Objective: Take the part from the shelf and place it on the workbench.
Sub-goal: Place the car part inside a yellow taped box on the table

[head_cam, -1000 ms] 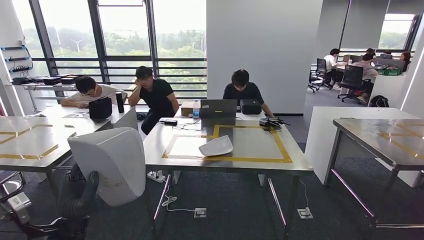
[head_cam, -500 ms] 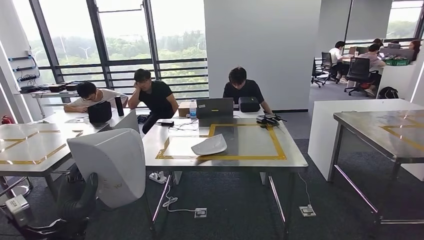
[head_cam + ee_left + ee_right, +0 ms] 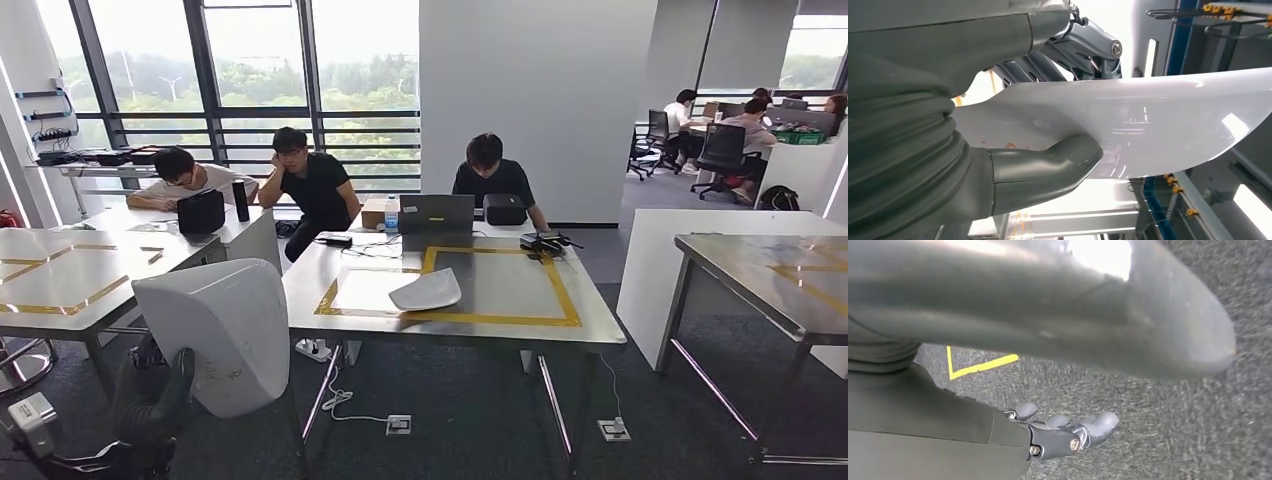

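In the head view my left hand (image 3: 152, 402) holds a large white curved part (image 3: 216, 334) upright at the lower left, just off the workbench's near-left corner. The left wrist view shows the thick grey thumb (image 3: 1045, 164) pressed against the glossy white part (image 3: 1158, 125), with dark fingers (image 3: 1083, 45) behind it. The steel workbench (image 3: 600, 325) stands ahead, marked with a yellow tape frame (image 3: 566, 295). A second white part (image 3: 427, 291) lies inside that frame. My right hand (image 3: 1068, 432) hangs over grey carpet with its fingers stretched out and nothing in them.
Three people sit behind the workbench, by a laptop (image 3: 436, 214), a water bottle (image 3: 391, 216) and black boxes. Steel tables stand at the left (image 3: 60, 285) and right (image 3: 770, 275). A power strip (image 3: 312, 350) and cables lie on the floor under the workbench.
The whole picture has shifted a little, so the camera has moved. The white part stays in my left hand at the lower left.
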